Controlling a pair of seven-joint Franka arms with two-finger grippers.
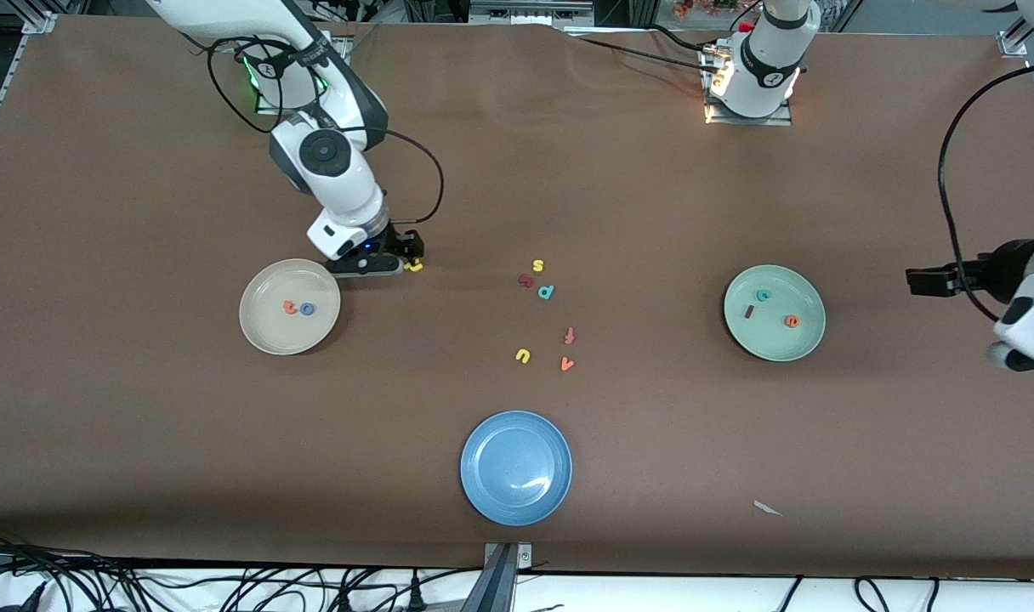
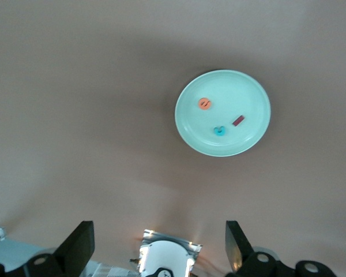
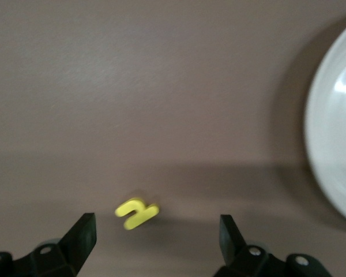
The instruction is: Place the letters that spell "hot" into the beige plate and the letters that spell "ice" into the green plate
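The beige plate [image 1: 266, 327] holds the orange t [image 1: 290, 307] and the blue o [image 1: 307, 309]. Just beside that plate, my right gripper [image 1: 410, 253] hangs low and open. The yellow h [image 1: 413, 267] lies on the table between its fingers, ungripped [image 3: 136, 213]. The plate's rim [image 3: 328, 144] shows in the right wrist view. The green plate [image 1: 776, 344] carries the teal c [image 1: 764, 295], the dark red i [image 1: 748, 311] and the orange e [image 1: 791, 321]. My left gripper [image 1: 915, 280] is moving, open and empty, beyond the green plate [image 2: 230, 86].
A blue plate [image 1: 516, 467] sits near the front edge. Loose letters lie mid-table: yellow s [image 1: 537, 266], a dark red letter [image 1: 525, 280], teal p [image 1: 546, 291], orange f [image 1: 569, 336], yellow u [image 1: 523, 355], orange v [image 1: 567, 364]. A white scrap [image 1: 767, 507] lies near the front.
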